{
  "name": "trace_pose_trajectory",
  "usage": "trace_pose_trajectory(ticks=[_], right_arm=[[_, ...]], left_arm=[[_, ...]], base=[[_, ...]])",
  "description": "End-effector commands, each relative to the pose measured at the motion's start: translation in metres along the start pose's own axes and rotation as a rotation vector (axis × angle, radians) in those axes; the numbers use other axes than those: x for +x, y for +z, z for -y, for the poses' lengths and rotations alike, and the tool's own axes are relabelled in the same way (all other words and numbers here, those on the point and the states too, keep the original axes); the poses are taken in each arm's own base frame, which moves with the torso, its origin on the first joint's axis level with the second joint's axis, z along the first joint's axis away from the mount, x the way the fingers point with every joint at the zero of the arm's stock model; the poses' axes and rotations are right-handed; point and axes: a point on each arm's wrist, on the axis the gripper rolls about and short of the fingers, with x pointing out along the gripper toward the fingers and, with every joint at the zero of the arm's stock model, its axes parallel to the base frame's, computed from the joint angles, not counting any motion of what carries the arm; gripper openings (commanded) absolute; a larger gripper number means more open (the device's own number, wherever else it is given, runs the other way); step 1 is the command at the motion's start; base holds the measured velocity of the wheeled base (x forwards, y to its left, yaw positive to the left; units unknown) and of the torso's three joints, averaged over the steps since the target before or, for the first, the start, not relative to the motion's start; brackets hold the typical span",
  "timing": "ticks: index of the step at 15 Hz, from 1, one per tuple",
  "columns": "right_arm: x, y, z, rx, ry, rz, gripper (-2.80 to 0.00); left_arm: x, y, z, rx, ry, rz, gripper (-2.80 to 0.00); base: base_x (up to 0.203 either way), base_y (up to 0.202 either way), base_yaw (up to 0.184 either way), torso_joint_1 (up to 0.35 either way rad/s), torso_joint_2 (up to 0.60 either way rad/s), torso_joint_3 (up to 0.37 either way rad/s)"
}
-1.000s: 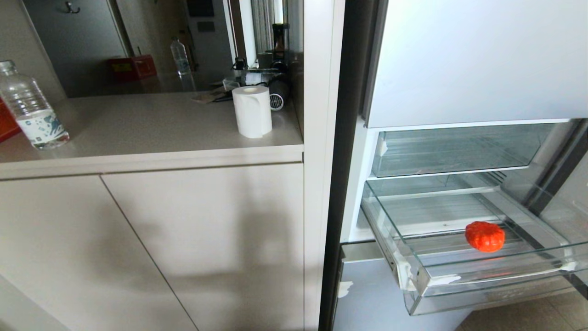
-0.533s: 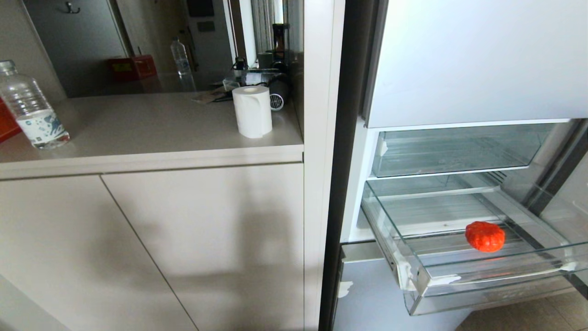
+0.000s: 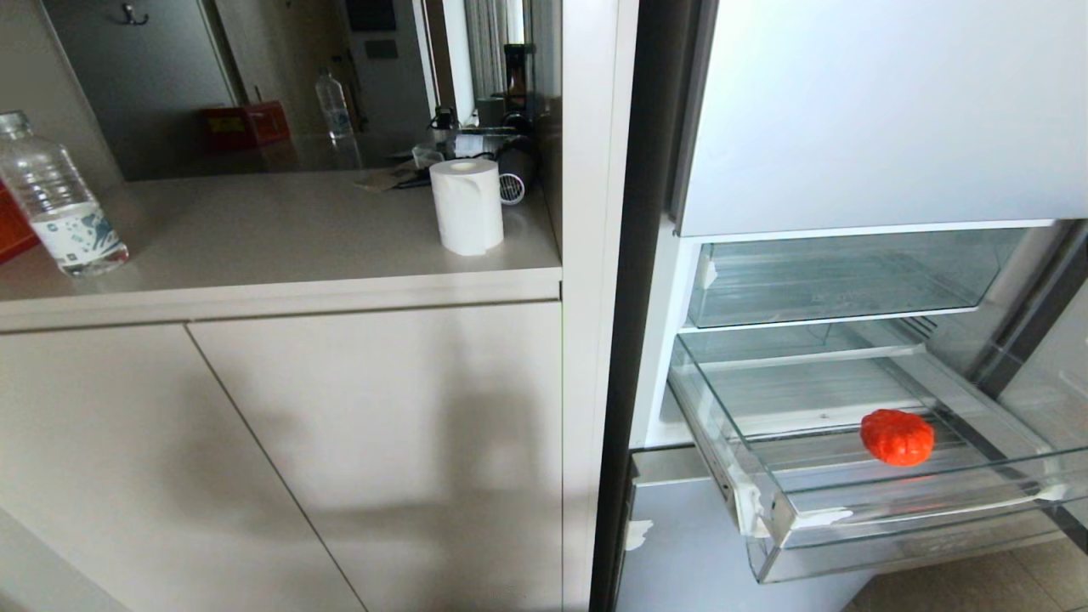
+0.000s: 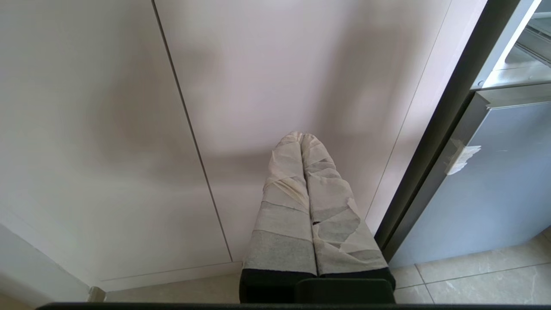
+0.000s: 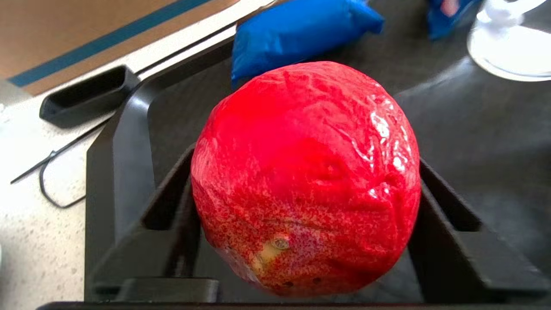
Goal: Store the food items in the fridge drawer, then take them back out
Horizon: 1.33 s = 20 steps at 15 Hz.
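Fridge drawer (image 3: 799,527) stands pulled out, lower of the two clear ones, and I see the bumpy orange-red fruit (image 3: 897,437) lying on its ribbed base toward the right. My right tool (image 5: 305,241) is out of the head view; its wrist camera shows the wrinkled red fruit (image 5: 305,172) sitting between the black fingers (image 5: 447,241), above a dark tray (image 5: 473,129). My left tool (image 4: 302,137) hangs with taped fingers pressed together before the pale cabinet door (image 4: 280,77).
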Motion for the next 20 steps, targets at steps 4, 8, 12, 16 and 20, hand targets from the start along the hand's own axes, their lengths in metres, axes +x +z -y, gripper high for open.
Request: trace_pose_trajectory(ticks=[4,8,12,16,20], right_arm=[[-0.003,0.0,0.006,0.008,0.004,-0.004,0.0],[-0.019,0.021,0.004,0.003,0.022,0.027,0.0],[-0.073,0.087,-0.029,0.016,0.096,0.144,-2.8],[-0.165,0.153,-0.082,0.087,0.187,0.289,-2.8],[-0.284,0.198,-0.142,0.213,0.317,0.484,-2.8]], left_arm=[[0.0,0.0,0.0,0.001,0.001,-0.002,-2.8],[0.0,0.0,0.0,0.0,0.0,-0.002,-2.8],[0.0,0.0,0.0,0.0,0.001,-0.002,-2.8],[0.0,0.0,0.0,0.0,0.001,-0.002,-2.8],[0.0,0.0,0.0,0.0,0.001,-0.002,-2.8]], base=[[0.0,0.0,0.0,0.0,0.0,0.0],[0.0,0.0,0.0,0.0,0.0,0.0],[0.0,0.0,0.0,0.0,0.0,0.0],[0.0,0.0,0.0,0.0,0.0,0.0],[0.0,0.0,0.0,0.0,0.0,0.0]])
